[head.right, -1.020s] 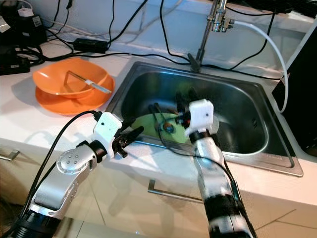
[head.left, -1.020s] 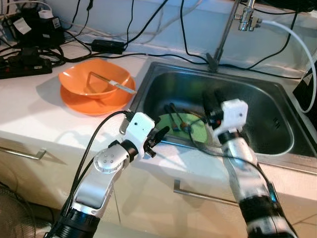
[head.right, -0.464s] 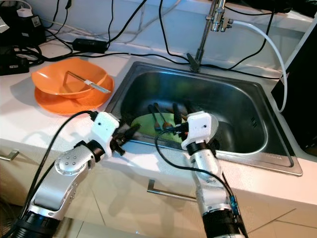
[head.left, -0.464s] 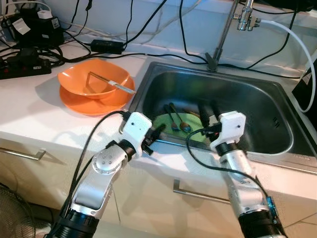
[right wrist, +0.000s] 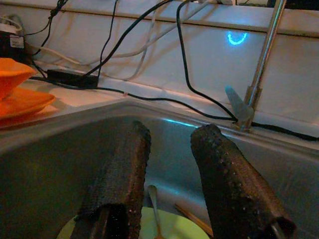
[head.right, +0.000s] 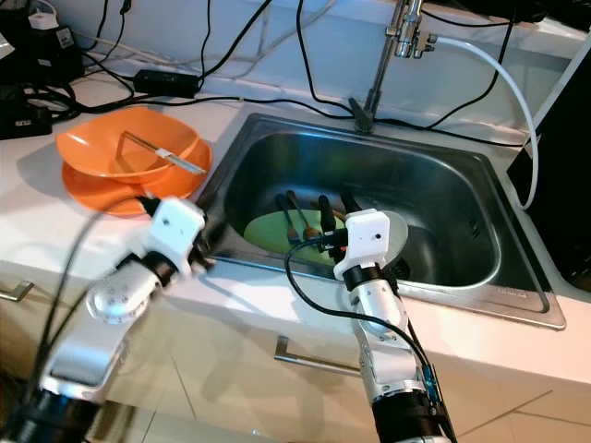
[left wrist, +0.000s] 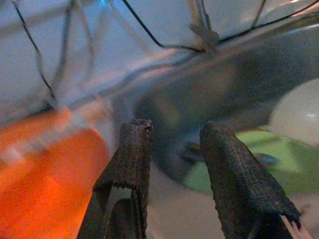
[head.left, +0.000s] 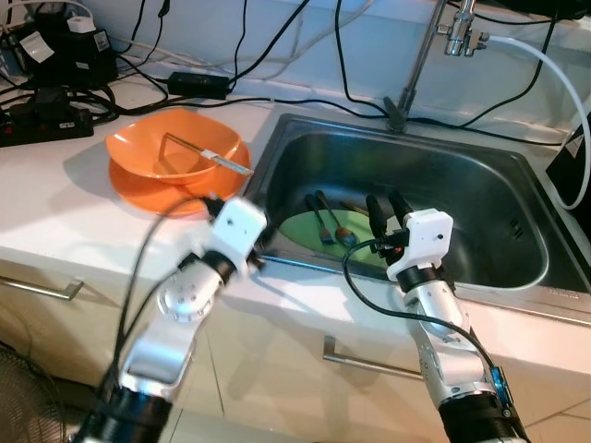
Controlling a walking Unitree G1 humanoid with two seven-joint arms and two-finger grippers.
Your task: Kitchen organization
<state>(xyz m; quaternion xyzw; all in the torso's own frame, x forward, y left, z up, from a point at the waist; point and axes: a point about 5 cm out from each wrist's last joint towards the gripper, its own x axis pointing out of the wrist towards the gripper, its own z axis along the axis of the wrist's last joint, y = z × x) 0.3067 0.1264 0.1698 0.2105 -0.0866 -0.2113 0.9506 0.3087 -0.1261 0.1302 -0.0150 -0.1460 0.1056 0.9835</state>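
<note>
Black cables [head.left: 277, 51] along back wall; power strip [head.left: 46, 125] (far left); white hose [head.left: 554, 74].

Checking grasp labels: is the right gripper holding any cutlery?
No. The right gripper is open with nothing between its fingers, above the spoon on the green plate.

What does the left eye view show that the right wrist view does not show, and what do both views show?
Left eye view alone: the left gripper at the sink's front-left rim, the knife in the orange bowl, the fork and spoon lying whole on the green plate.

Right wrist view alone: a blue glow on the wall, and the open right gripper seen close.

Both: sink, faucet, cables, plate.
</note>
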